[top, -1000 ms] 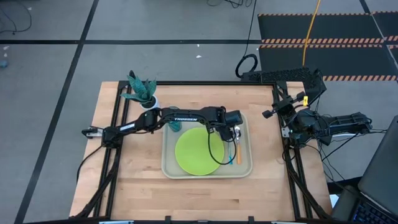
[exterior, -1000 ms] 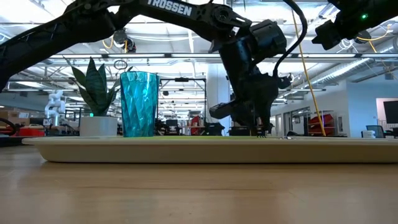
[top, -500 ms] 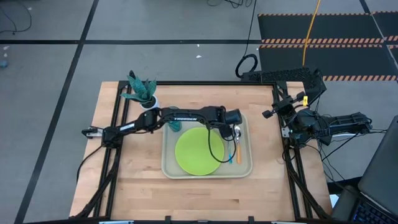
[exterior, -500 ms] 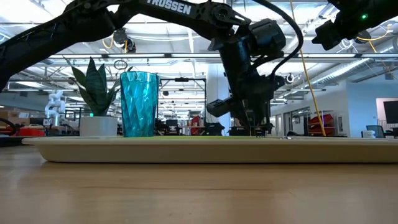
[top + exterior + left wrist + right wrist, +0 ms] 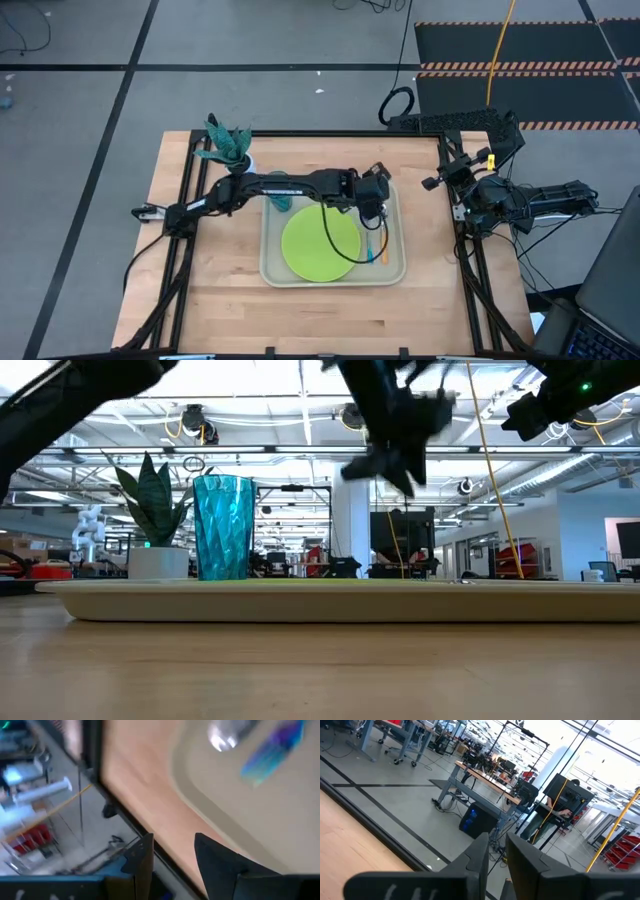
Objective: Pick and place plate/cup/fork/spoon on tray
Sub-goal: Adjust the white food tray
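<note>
The beige tray [image 5: 390,270] holds the lime-green plate [image 5: 322,244] lying flat. The teal cup [image 5: 223,527] stands upright at the tray's far left corner. The orange-handled spoon [image 5: 381,243] and the blue-handled fork [image 5: 369,252] lie side by side on the tray's right strip. In the left wrist view they show as the spoon's bowl [image 5: 223,737] and the fork's purplish end [image 5: 275,747]. My left gripper [image 5: 172,840] is open and empty, raised above the tray's far right part [image 5: 378,206]. My right gripper [image 5: 497,842] is shut and waits above the table's far right part.
A white pot with a green plant [image 5: 232,150] stands at the table's far left, behind the cup. My left arm reaches over the cup and the tray's far edge. Bare wood lies along the table's near side and left of the tray.
My left gripper has risen straight up from just above the tray's right part to well above it. The spoon and the fork stay lying on the tray.
</note>
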Controlling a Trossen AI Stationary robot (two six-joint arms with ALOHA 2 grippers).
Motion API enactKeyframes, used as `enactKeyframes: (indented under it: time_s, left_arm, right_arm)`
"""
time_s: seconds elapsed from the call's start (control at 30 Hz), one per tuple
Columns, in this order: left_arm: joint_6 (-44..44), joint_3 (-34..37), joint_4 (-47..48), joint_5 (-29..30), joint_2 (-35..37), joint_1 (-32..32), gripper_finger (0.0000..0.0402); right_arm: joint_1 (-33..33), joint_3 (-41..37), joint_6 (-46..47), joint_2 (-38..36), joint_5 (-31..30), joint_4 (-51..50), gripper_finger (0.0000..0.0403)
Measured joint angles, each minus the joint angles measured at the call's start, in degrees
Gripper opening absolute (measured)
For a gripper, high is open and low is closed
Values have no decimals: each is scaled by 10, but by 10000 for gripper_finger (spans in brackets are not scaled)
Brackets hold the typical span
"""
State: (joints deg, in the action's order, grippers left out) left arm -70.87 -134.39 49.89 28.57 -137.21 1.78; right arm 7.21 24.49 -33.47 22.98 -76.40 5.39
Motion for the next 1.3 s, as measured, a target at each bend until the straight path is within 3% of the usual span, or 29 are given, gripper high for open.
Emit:
enactKeyframes:
  time_s: [0.2, 0.37, 0.7, 0.87, 1.0, 1.13, 1.3]
  left_arm:
    - [207, 0, 6, -46, 69, -7, 147]
    - [368, 0, 9, -48, 129, -16, 147]
    - [564, -1, 50, -92, 247, -60, 147]
    - [606, 0, 83, -84, 249, -96, 132]
    - [616, 0, 68, -49, 249, -131, 87]
    - [623, 0, 11, -54, 250, -151, 41]
    - [654, 0, -72, -110, 249, -155, 13]
  right_arm:
    - [0, 0, 11, 0, 5, 0, 57]
    - [0, 0, 14, 0, 37, 2, 57]
    - [0, 0, 31, 0, 49, 2, 57]
    - [0, 0, 90, -1, 168, -5, 57]
    - [0, 0, 153, -1, 281, -2, 57]
    - [0, 0, 202, -1, 376, 5, 57]
    - [0, 0, 218, -1, 408, 5, 57]
